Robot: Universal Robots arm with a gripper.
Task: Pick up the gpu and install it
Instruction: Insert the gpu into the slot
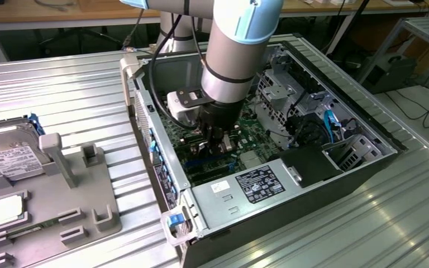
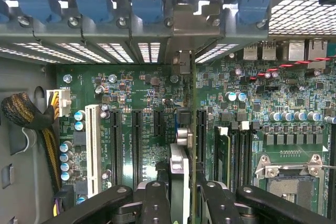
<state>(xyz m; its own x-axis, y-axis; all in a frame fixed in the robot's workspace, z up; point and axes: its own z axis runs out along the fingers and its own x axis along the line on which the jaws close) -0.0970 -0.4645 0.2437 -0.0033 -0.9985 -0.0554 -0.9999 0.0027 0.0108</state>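
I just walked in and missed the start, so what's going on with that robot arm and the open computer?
The arm has its gripper down inside the open computer case, closed on the gpu, which it holds edge-on over the green motherboard. The card stands upright among the black expansion slots, its bracket end toward the case's rear slot openings. Outside the case, a hard drive sits on a grey holder tray.

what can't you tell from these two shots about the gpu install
- Whether the gpu is fully seated: in the wrist view it stands edge-on, and its lower edge is hidden behind the pincer.
- The gpu in the exterior view: the arm and pincer cover it.
- Which motherboard slot takes it: the card itself hides the slot.
- Power supply label text: too small in the exterior view.
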